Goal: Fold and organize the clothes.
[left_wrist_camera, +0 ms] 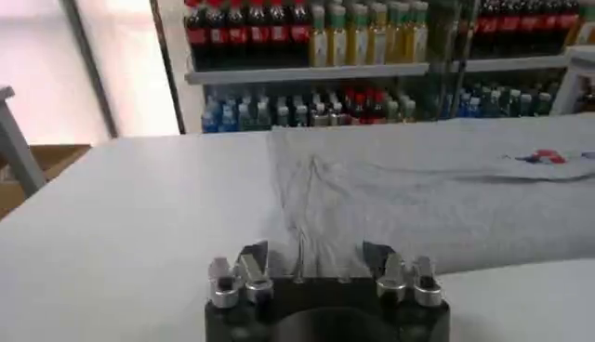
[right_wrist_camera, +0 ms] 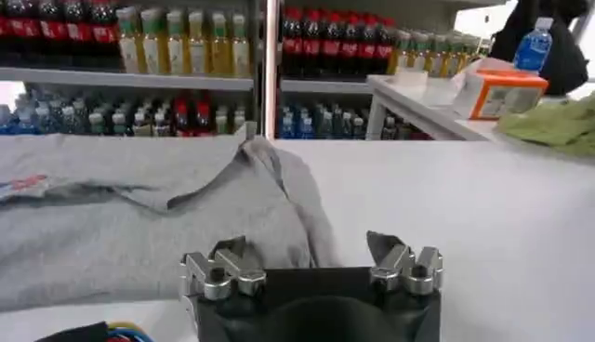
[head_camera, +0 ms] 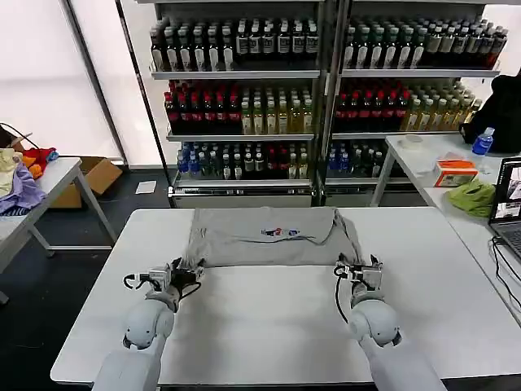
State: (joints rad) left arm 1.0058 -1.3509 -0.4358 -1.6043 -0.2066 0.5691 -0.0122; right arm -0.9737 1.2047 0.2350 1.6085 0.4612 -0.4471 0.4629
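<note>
Grey shirt (head_camera: 269,236) lies flat toward the desk's (head_camera: 456,318) far edge. Both hands, left (head_camera: 186,273) and right (head_camera: 359,270), close on its near hem; uneven pinches could skew the fold.

We're in a mock shop set up as a test lab: tall metal shelving (head_camera: 326,98) at twelve o'clock packed with rows of bottled drinks (head_camera: 236,110), plain white counters (head_camera: 269,326) around, an open laptop (head_camera: 509,208) at three o'clock.
</note>
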